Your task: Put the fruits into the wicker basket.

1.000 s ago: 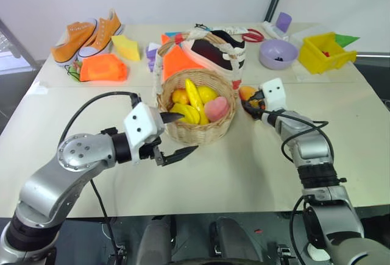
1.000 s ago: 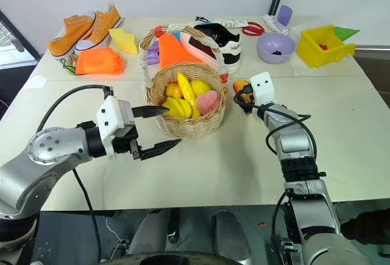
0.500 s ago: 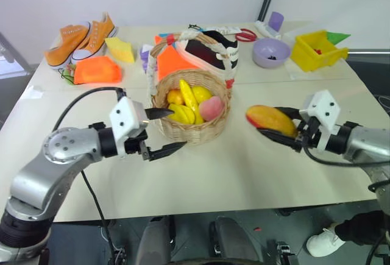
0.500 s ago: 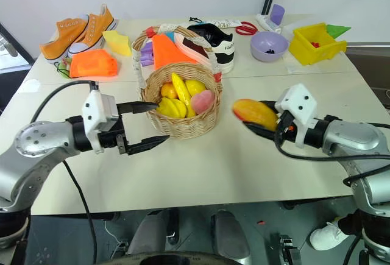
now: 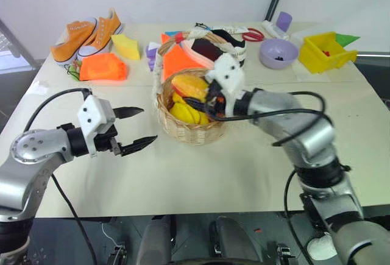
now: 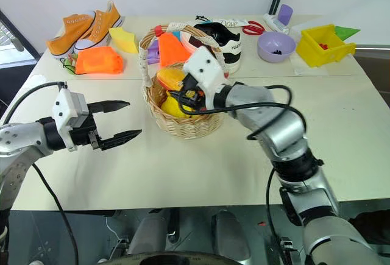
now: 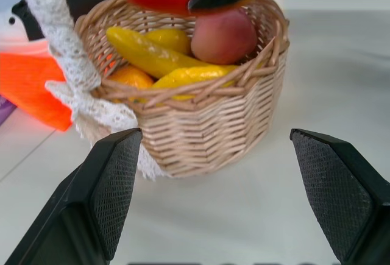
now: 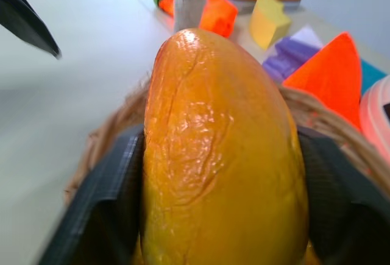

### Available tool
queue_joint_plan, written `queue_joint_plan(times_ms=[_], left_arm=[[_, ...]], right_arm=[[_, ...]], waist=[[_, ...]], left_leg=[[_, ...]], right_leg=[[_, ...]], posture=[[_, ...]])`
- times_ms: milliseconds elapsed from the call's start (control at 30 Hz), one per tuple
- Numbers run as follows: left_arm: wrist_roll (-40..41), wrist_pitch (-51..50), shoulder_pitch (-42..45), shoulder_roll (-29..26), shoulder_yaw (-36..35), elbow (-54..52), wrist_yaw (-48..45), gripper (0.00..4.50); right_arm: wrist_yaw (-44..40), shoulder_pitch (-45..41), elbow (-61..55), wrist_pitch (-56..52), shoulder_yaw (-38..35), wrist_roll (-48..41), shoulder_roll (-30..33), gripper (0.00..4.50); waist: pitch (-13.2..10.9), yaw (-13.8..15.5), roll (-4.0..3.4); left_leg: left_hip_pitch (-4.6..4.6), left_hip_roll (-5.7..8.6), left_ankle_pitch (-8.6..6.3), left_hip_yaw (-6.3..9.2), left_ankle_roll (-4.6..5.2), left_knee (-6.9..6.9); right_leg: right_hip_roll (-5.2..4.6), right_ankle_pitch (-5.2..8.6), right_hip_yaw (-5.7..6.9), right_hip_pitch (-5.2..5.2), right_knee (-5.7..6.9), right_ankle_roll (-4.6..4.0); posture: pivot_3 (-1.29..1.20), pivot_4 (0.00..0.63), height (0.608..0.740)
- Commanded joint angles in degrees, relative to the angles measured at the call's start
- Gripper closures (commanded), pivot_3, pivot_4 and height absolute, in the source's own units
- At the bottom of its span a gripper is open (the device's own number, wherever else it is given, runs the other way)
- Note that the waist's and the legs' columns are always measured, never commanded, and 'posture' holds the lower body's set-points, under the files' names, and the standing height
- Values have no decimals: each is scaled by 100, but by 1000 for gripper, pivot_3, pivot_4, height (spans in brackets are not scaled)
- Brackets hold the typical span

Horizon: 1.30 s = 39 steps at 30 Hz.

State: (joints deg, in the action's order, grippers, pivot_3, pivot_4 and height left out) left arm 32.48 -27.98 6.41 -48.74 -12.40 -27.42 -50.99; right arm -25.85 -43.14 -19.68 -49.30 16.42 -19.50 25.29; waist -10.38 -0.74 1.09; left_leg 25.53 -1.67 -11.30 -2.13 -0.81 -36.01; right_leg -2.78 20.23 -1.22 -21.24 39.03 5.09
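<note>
The wicker basket (image 5: 190, 129) stands mid-table with its taped handle (image 5: 159, 58) arched over it. Inside lie a yellow banana (image 7: 146, 52), a pink peach (image 7: 224, 35) and small yellow and orange fruits. My right gripper (image 5: 194, 92) reaches in from the right and is shut on the yellow-orange mango (image 8: 222, 155), holding it just above the fruits inside the rim (image 6: 170, 77). My left gripper (image 5: 148, 125) hovers open and empty to the left of the basket, apart from it, its fingers (image 7: 116, 173) pointing at the basket wall (image 7: 207, 125).
Behind the basket lie an orange cone (image 5: 177, 61) and a black-and-white shoe (image 5: 216, 49). Orange sneakers (image 5: 88, 33), an orange cloth (image 5: 102, 68) and a yellow wedge (image 5: 127, 47) sit at the back left. A purple bowl (image 5: 278, 53), yellow bin (image 5: 325, 52) and scissors (image 5: 251, 35) sit at the back right.
My right gripper lifted the mango from the table right of the basket and swung it left, over the basket. My left gripper drew away from the basket to the left, staying open.
</note>
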Motion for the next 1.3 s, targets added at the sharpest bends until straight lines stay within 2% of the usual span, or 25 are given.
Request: queue_joint_plan(times_ms=[33, 100, 267, 333, 400, 500, 667, 767, 867, 1000, 1167, 1300], left_arm=[[4, 47, -55, 21, -181, -288, 121, 329], [30, 32, -96, 31, -194, -337, 162, 329], [100, 24, -86, 129, -130, -445, 255, 329], [129, 25, -34, 191, -37, -497, 282, 329], [141, 0, 72, 273, 81, -512, 334, 329], [117, -25, 182, 344, 183, -486, 358, 329], [80, -14, 269, 369, 269, -378, 328, 329], [74, -25, 279, 385, 276, -389, 345, 329], [80, -28, 220, 394, 236, -444, 381, 329], [75, -16, 148, 397, 205, -485, 424, 329], [66, 0, 143, 403, 224, -475, 442, 329], [38, 41, 243, 421, 311, -375, 392, 329]], right_arm=[[-96, 23, -440, 382, -219, 157, 105, 44], [-364, 258, -811, 469, -375, 46, 364, 44], [-1303, 1266, -1844, 525, -1628, -927, 1228, 44], [-1276, 1496, -1888, 323, -2049, -1173, 1349, 44], [-996, 1617, -1669, 364, -2168, -876, 1441, 44], [-533, 1506, -1288, 552, -1955, -383, 1314, 44], [439, 954, -321, 680, -1489, 212, 248, 44], [725, 778, 124, 822, -1472, 369, -163, 844], [843, 711, 324, 803, -1624, 351, -358, 2360], [872, 679, 438, 828, -1798, 367, -320, 4321], [381, 842, 105, 889, -2283, 158, 302, 4397], [132, 1050, 308, 839, -3406, 31, 1268, 4397]], waist=[[0, -13, 0], [0, -5, 0], [0, -7, 0], [0, -36, 0], [0, -55, 0], [1, -50, 0], [0, -65, -1], [0, -20, -1], [0, 0, 0], [0, -13, 0], [-1, -5, -1], [-3, 26, -3]], left_leg=[[0, 0, 0, 0, 0, 0], [-1, -1, 0, 0, 0, 3], [-6, -1, -1, 0, 1, 2], [-17, -3, -1, 0, 1, 2], [-24, -7, -1, 0, 1, 2], [-26, -8, -1, 0, 1, 2], [-21, -9, 2, -8, -2, 2], [-14, -8, 2, -10, -3, 2], [-7, -6, 2, -11, -3, 0], [-11, -5, 2, -11, -2, 0], [-9, -6, 2, -12, -2, 1], [-7, -4, 2, -12, -2, 1]], right_leg=[[0, 0, 0, 0, 0, 0], [1, 0, 0, 1, 1, 0], [-1, 0, 3, 12, -1, 1], [0, 0, 3, 21, -1, 1], [4, 0, 2, 25, 1, -1], [7, 0, 2, 25, 5, -1], [15, 0, -7, 9, 13, -1], [15, 0, -6, 1, 14, 0], [12, -1, -5, 0, 13, 2], [11, -1, -5, 2, 13, 2], [11, -1, -5, 0, 13, 2], [8, -1, -4, 3, 9, 2]], posture=[[0, 150, 733], [0, 150, 733], [0, 150, 733], [0, 150, 733], [0, 150, 733], [0, 150, 733], [0, 150, 733], [0, 150, 733], [0, 150, 733], [0, 150, 733], [0, 150, 733], [0, 150, 733]])
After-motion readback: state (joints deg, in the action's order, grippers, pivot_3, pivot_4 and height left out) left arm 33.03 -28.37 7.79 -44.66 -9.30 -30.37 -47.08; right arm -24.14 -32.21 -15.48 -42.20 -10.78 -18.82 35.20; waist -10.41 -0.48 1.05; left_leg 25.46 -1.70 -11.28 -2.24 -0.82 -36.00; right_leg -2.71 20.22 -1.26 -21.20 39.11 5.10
